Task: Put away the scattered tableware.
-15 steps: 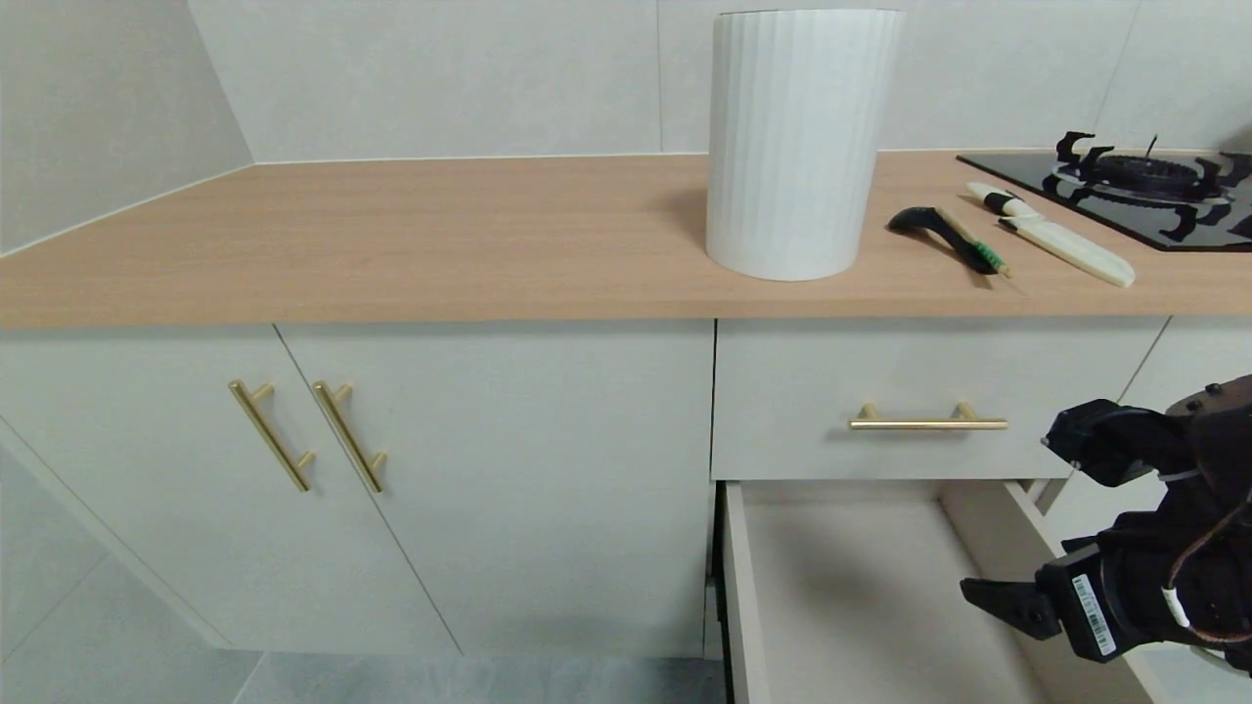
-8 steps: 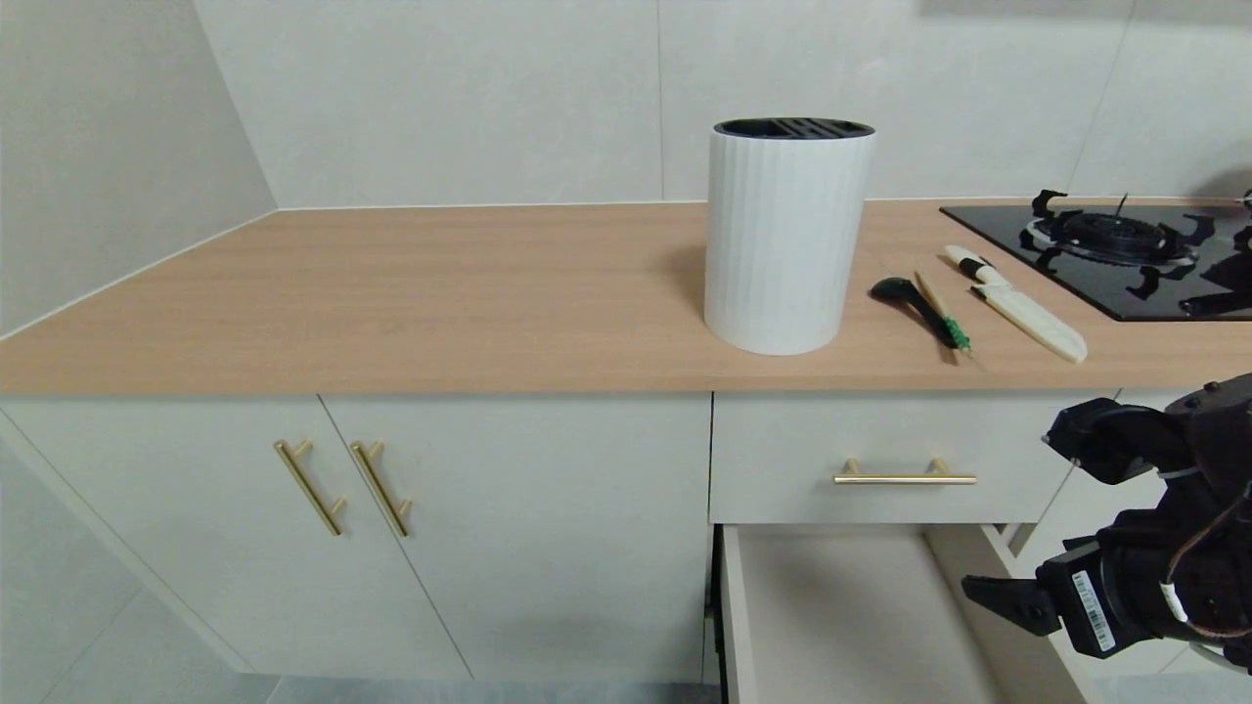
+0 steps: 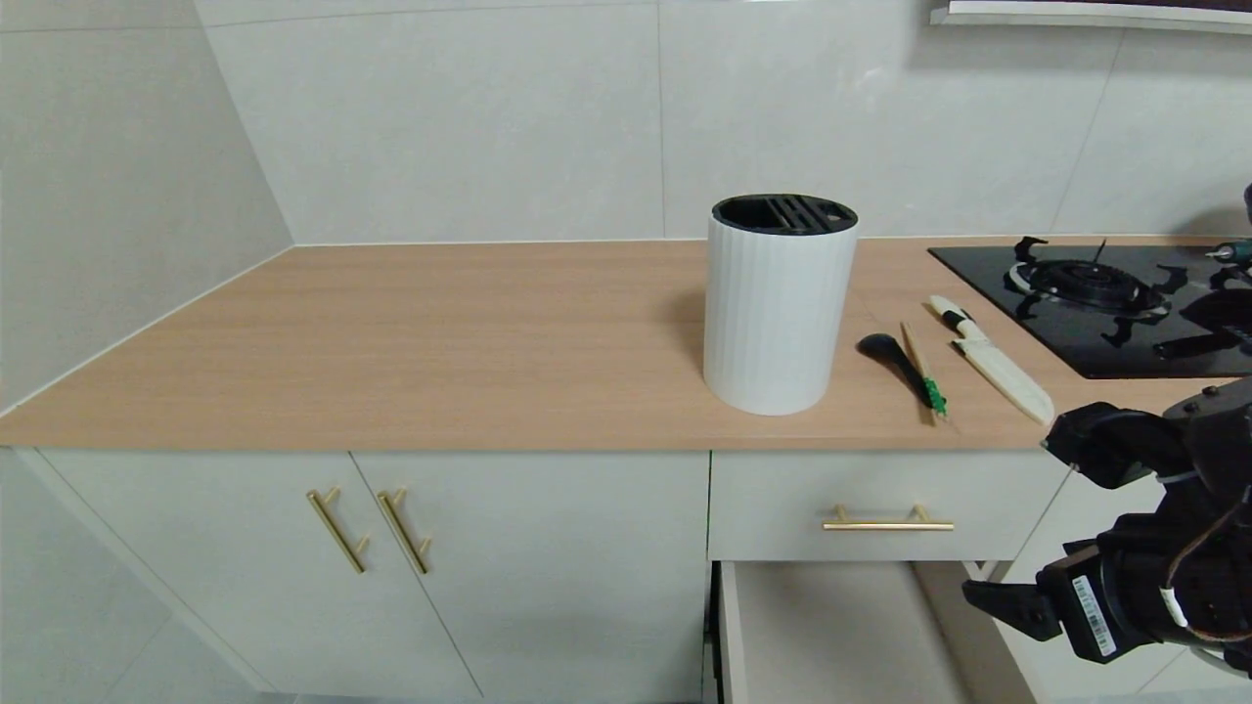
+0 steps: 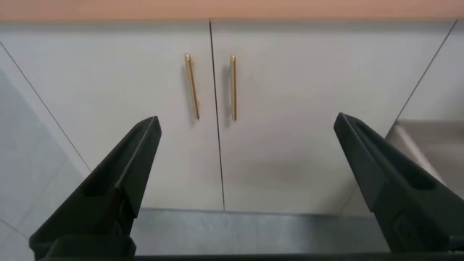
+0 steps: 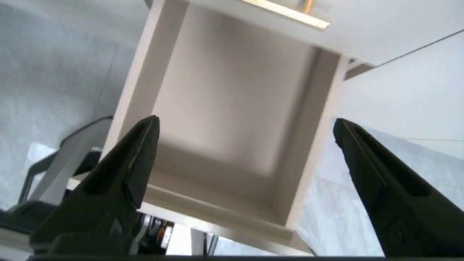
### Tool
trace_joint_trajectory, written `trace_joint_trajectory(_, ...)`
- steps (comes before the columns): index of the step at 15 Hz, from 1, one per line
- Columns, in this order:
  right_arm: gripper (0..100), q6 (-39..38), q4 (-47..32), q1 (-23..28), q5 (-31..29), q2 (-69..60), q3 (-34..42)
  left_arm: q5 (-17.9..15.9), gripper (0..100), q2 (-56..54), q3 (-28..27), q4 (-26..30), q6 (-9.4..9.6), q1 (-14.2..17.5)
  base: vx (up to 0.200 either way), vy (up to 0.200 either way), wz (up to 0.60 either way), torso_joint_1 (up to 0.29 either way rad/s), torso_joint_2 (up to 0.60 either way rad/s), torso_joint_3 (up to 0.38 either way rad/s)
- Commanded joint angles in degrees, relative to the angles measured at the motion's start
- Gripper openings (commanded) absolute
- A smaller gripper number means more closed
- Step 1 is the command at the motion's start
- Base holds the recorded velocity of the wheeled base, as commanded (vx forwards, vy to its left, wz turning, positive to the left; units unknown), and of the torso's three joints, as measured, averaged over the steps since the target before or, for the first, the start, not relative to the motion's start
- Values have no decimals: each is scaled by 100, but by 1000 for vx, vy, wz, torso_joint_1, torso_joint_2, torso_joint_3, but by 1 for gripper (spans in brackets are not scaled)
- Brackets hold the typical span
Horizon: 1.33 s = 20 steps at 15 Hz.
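Observation:
A white ribbed utensil holder with a black slotted top stands on the wooden counter. To its right lie a black spoon, a pair of chopsticks with green near ends, and a cream-bladed knife. My right gripper hangs open and empty below the counter edge, by the pulled-out lower drawer. My left gripper is open and empty, facing the two cabinet doors.
A black gas hob fills the counter's far right. A shut upper drawer with a gold handle sits above the open drawer. Two gold door handles are at the lower left. Tiled walls bound the counter behind and at left.
The whole head picture has shifted downward, so the camera has moved; the holder's top and more wall now show. The tableware and the right gripper have not moved.

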<state>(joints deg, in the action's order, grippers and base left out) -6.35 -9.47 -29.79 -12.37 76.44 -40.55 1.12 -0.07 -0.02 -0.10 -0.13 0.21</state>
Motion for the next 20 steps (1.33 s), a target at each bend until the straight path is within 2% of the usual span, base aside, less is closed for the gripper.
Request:
trace_joint_trajectory(1, 100, 2, -2, 0, -2, 12, 3, 2, 100, 7, 2, 1, -4, 6, 0, 0, 0, 85, -183, -110)
trace_joint_trajectory(4, 100, -6, 24, 0, -11, 3, -15, 2, 100, 7, 2, 1, -4, -3, 0, 0, 0, 26, -54, -34)
trace_joint_trajectory(6, 100, 2, -20, -9, -46, -313, -287, 2, 100, 7, 2, 1, -4, 6, 0, 0, 0, 0, 0, 0)
trace_joint_trajectory(8, 100, -24, -714, 35, -55, -384, -1052, 2, 100, 7, 2, 1, -4, 6, 0, 0, 0, 0, 0, 0)
trace_joint_trajectory(10, 100, -138, -1716, 413, -19, 21, -2335, 2, 100, 7, 2, 1, -4, -3, 0, 0, 0, 0, 0, 0)
trace_joint_trajectory(13, 100, -1131, -2138, 448, -90, 943, -3451, 2, 100, 7, 2, 1, -4, 6, 0, 0, 0, 0, 0, 0)
trace_joint_trajectory(15, 100, -1650, -2076, 448, -266, 1559, -3662, 2, 100, 7, 2, 1, -4, 6, 0, 0, 0, 0, 0, 0)
trace_joint_trajectory(18, 100, -1940, -1637, 448, -1013, 2253, -3671, 2, 100, 7, 2, 1, -4, -3, 0, 0, 0, 0, 0, 0)
trace_joint_trajectory(20, 100, -2010, -1461, 448, -1048, 2429, -3671, 2, 100, 7, 2, 1, -4, 6, 0, 0, 0, 0, 0, 0)
